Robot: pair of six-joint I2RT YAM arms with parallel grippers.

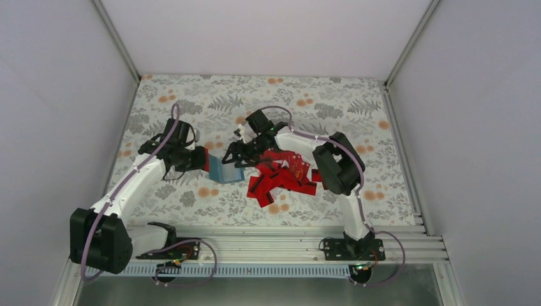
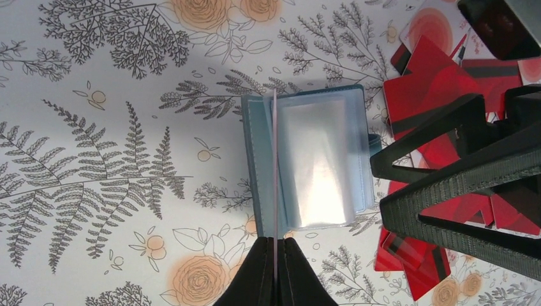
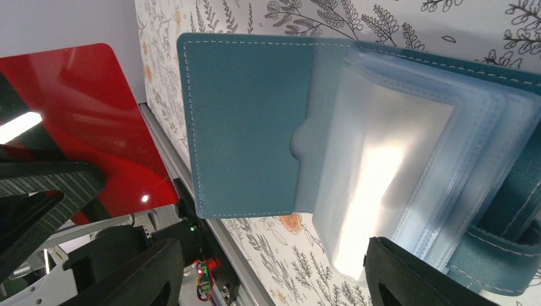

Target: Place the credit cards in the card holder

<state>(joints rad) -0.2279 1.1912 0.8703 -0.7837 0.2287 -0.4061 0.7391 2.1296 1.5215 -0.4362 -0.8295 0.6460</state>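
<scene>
Near the middle of the table, a little toward its left edge, the holder (image 2: pixel 319 153) lay open. It was teal and grained like leather, with pale stitching round its rim and a fan of glossy clear sleeves inside. My left gripper (image 2: pixel 275 248) was pressed shut on one card (image 3: pixel 89 121), a thin, shiny red rectangle with rounded corners and a black stripe. My right gripper (image 3: pixel 274 252) hung over the holder with its jaws spread wide and nothing between them. Just right of the holder, the other cards (image 1: pixel 284 178) lay in a loose overlapping heap.

From the left wrist the held card showed only as a pale line, edge-on, crossing the holder. The right wrist showed its broad red face, off to one side of the holder. Only the left wrist showed the ribbed, strutted outsides of my right fingers (image 2: pixel 459 175), close by the holder; whether they touched it I could not tell. Only the top view took in the whole heap.

A cloth (image 1: pixel 332 102) printed with grey ferns and orange blooms covered the table. A metal rail (image 1: pixel 281 234) ran along the near edge, and plain white walls (image 1: pixel 255 32) closed the other three sides.
</scene>
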